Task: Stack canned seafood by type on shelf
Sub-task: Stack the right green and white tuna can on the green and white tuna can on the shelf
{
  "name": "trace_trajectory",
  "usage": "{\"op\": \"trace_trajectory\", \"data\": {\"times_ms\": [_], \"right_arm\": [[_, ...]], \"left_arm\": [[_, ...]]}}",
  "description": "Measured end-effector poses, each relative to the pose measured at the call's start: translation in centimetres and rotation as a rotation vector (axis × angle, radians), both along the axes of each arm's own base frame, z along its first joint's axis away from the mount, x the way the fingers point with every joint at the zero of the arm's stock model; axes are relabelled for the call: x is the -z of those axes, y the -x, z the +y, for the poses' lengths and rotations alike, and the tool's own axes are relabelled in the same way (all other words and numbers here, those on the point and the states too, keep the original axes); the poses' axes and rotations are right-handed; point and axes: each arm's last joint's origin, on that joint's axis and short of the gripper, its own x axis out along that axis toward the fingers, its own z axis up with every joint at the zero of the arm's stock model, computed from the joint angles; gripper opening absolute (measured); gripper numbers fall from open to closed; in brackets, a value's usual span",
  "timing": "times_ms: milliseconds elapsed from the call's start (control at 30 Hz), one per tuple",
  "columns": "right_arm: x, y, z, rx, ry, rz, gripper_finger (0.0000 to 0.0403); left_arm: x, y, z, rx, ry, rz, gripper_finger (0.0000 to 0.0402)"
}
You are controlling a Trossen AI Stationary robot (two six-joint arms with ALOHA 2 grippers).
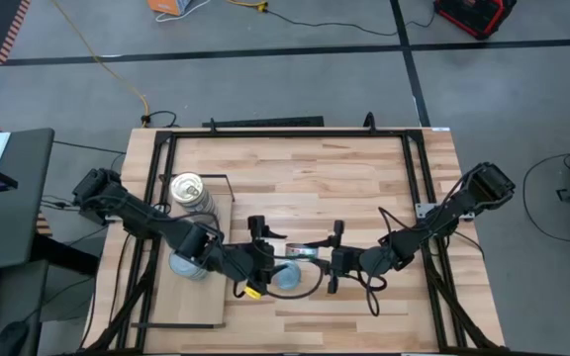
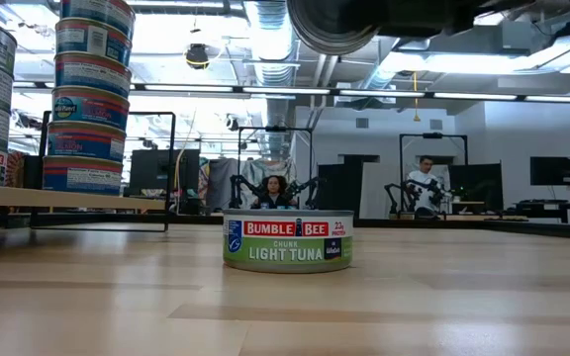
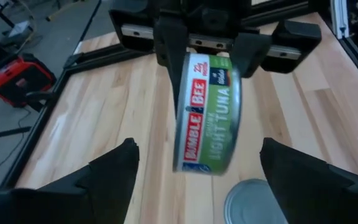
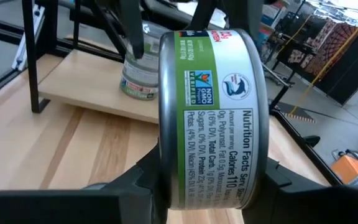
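While one tuna can (image 4: 210, 118) hangs gripped, another (image 2: 288, 240) on table.

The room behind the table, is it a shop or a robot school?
Most likely a robot lab or workshop, not a shop. Behind the tuna tin sit more robot arm stations, a person works at one, and bare pipes and ducts run across the ceiling.
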Motion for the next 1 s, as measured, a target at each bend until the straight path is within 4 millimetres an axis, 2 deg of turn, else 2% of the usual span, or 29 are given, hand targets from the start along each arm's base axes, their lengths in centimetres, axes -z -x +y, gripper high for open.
{"op": "trace_trajectory", "data": {"times_ms": [200,367,567,700,800,1000], "right_arm": [[-0.8,-0.1,0.1,-0.037,0.011,-0.06,0.0165],[-1.5,-0.2,0.2,-0.044,0.035,-0.116,0.0165],[-2.2,-0.6,-0.3,-0.108,0.03,-0.18,0.0166],[-2.4,-1.0,-0.9,-0.129,0.02,-0.206,0.017],[-2.4,-1.1,-1.2,-0.126,0.022,-0.206,0.0191],[-4.3,0.0,-1.4,-0.137,0.015,-0.238,0.0278]], "left_arm": [[-0.3,-0.5,0.6,0.027,-0.012,-0.019,0.0328],[-0.2,-0.6,0.9,0.043,-0.026,-0.006,0.0312],[-0.6,-0.8,0.8,0.069,-0.064,-0.041,0.0247],[-1.1,-1.0,0.7,0.085,-0.086,-0.082,0.0178],[-1.2,-0.6,0.4,0.096,-0.1,-0.075,0.0122],[-3.3,2.3,0.5,0.105,-0.094,-0.066,0.0123]]}}
